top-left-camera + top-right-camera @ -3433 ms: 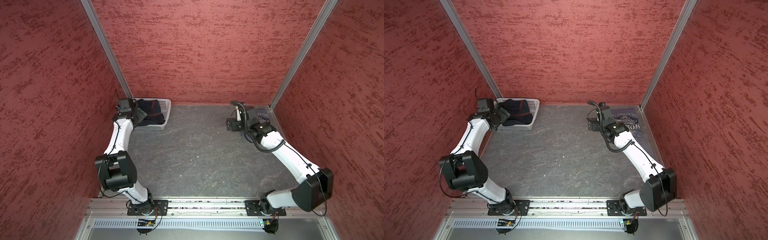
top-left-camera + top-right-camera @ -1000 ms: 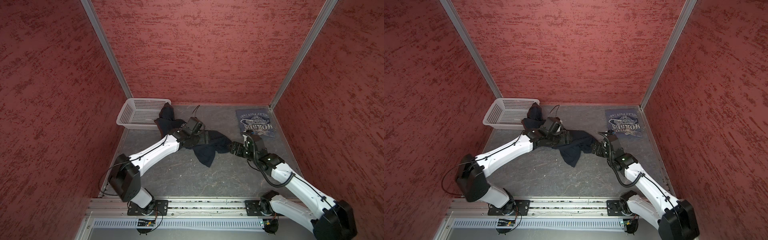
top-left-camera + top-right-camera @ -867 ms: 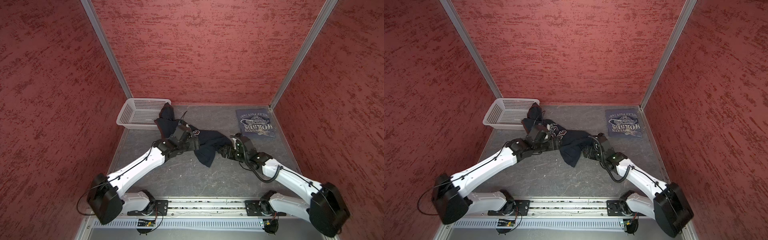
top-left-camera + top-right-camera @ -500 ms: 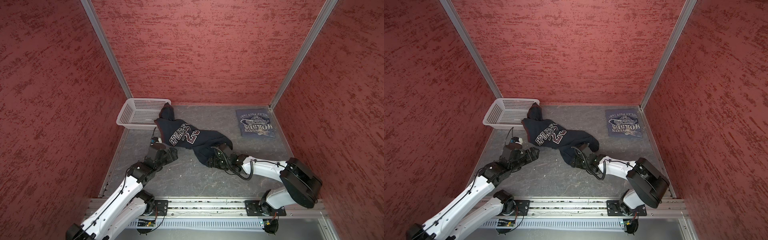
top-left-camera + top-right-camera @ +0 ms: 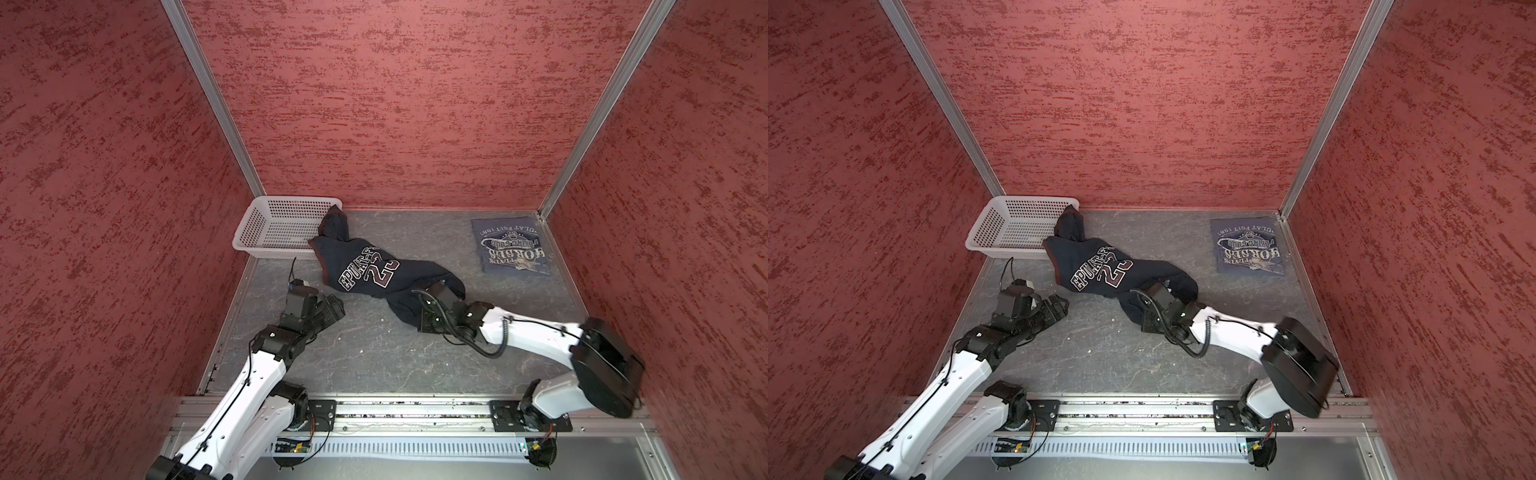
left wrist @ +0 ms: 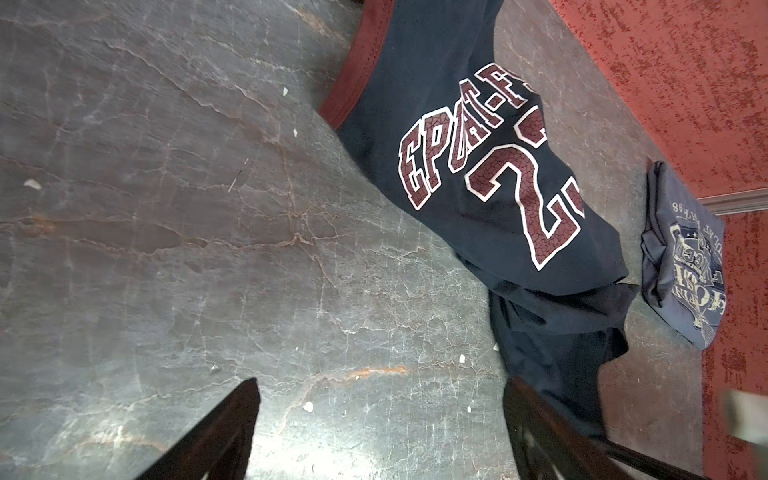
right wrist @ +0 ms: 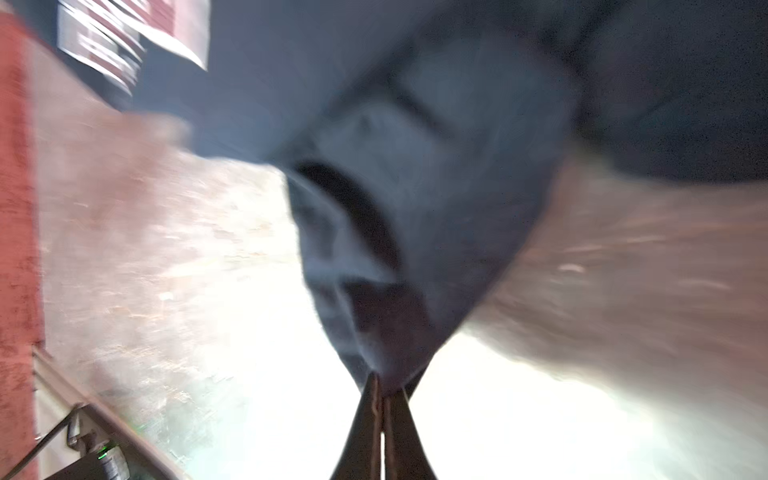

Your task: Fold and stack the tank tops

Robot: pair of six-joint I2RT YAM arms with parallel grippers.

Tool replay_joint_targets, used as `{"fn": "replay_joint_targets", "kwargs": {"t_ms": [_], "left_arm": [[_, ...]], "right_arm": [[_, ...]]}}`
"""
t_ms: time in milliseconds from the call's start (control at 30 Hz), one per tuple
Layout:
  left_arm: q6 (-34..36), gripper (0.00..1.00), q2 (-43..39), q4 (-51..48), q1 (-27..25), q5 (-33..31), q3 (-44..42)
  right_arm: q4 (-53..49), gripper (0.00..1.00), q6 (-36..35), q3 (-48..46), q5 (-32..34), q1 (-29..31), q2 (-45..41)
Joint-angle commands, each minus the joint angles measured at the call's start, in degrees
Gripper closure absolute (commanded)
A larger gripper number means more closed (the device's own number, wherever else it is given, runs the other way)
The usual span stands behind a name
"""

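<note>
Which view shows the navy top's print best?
Left wrist: the navy top lies close, its print sharp. Both top views show the print smaller and creased. Right wrist shows only blurred cloth and a print corner.

A dark navy tank top (image 5: 365, 274) is lying crumpled on a counter (image 5: 374, 365), one end touching a white basket (image 5: 266, 226). The right tool (image 5: 411, 320) is meeting its other end. A folded slate-blue tank top (image 5: 513, 247) is lying apart.

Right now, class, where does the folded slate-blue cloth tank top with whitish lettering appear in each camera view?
Top view: slate-blue tank top lies flat in the far right corner.
Top view: slate-blue tank top, same corner.
Left wrist view: beside the red wall, at.
Right wrist view: not in it.
Shared landmark: dark navy tank top with "23" print.
</note>
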Motion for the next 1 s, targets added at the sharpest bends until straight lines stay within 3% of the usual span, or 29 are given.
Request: {"fn": "replay_joint_targets", "kwargs": {"t_ms": [0,200,433,633,833,967], "left_arm": [[2.5,0.08,3.9,1.8,0.3,3.2,1.8],[3.5,0.10,13.3,3.5,-5.5,0.2,5.9],[2.0,0.11,27.3,8.6,-12.6,-2.1,9.7],[2.3,0.10,35.6,17.6,-11.4,1.1,11.1],[2.1,0.27,46.0,16.6,-10.6,-2.9,16.7],[3.4,0.54,48.7,18.6,-9.3,-2.0,19.6]], "right_arm": [[-13.0,0.95,-3.8,2.0,12.2,-0.4,-10.1],[-27.0,0.97,-2.2,-0.3,21.7,-3.5,-24.9],[-20.8,0.97,1.0,-10.3,15.9,-4.9,-30.1],[-13.8,0.98,2.4,-16.1,12.4,-4.9,-27.1],[-18.4,0.98,3.6,-15.4,17.1,-5.0,-27.5],[-20.9,0.98,3.7,-15.3,18.9,-5.4,-31.0]]}}
